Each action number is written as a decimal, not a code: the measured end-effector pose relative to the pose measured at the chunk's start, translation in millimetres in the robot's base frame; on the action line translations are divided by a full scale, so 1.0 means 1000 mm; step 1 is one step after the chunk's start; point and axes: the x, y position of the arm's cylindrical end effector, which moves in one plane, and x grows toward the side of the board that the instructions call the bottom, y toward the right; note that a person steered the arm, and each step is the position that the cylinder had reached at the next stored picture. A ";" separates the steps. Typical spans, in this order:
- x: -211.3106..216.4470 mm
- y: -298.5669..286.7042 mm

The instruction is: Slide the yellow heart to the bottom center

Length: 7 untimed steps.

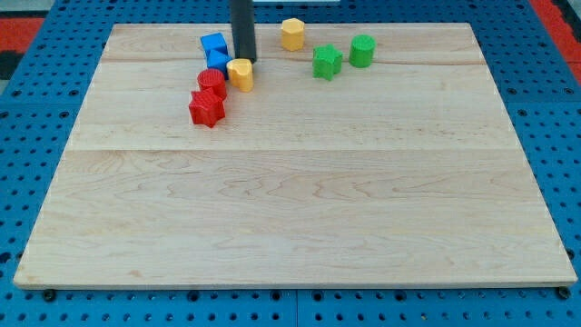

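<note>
The yellow heart (241,74) lies near the view's top, left of centre, on the wooden board (290,218). My tip (244,60) stands just above the heart, touching or nearly touching its top edge. A second yellow block (291,34), hexagon-like, lies further up and right. Two blue blocks (216,51) sit just left of the rod. A red cylinder (211,83) and a red star-like block (206,108) lie left and below the heart.
A green star-like block (327,62) and a green cylinder (362,50) lie right of the heart near the view's top. The board rests on a blue perforated surface (36,136) with red mat at the top corners.
</note>
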 end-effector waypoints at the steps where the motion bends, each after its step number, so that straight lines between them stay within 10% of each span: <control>1: 0.022 0.002; 3: 0.119 0.030; 7: 0.141 -0.065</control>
